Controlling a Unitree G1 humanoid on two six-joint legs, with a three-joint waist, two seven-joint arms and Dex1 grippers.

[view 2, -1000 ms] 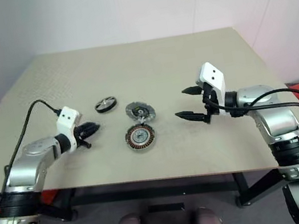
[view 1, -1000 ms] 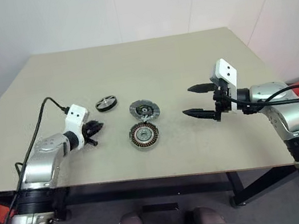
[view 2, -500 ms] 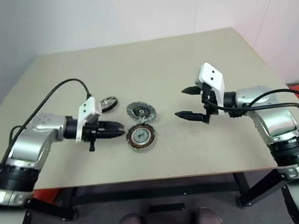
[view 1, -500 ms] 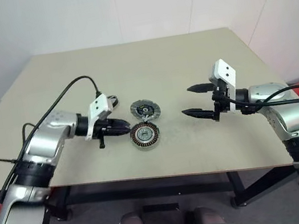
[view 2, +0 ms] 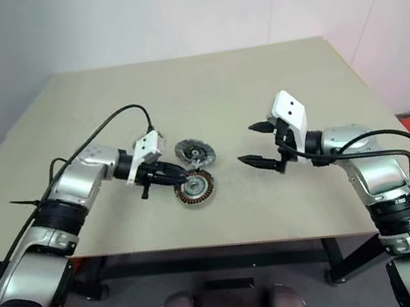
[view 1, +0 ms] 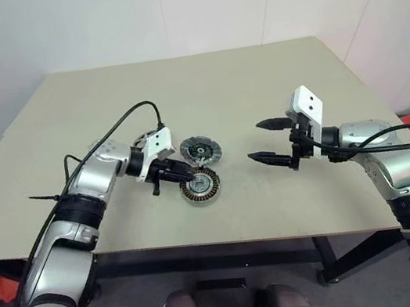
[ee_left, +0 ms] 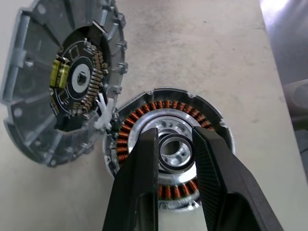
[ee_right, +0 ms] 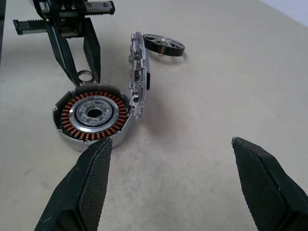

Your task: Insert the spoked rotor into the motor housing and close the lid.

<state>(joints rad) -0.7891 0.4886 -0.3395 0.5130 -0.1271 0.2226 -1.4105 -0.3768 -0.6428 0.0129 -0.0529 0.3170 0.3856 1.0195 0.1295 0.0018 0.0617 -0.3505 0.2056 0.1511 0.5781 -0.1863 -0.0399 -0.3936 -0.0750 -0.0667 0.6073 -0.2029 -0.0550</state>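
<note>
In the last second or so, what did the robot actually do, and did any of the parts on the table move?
The left gripper, shut on a small ring, swung from the table's left side toward the middle, and now holds the ring above the motor housing. The right gripper stayed open and still. The housing, the lid and the spoked rotor lie where they were.

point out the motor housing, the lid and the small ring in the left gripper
motor housing (ee_right: 91, 114): right wrist view, on its silver centre hub.
lid (ee_left: 77, 79): left wrist view, on its dark inner face.
small ring (ee_left: 174, 151): left wrist view, on its rim, between the gripper's fingers.
</note>
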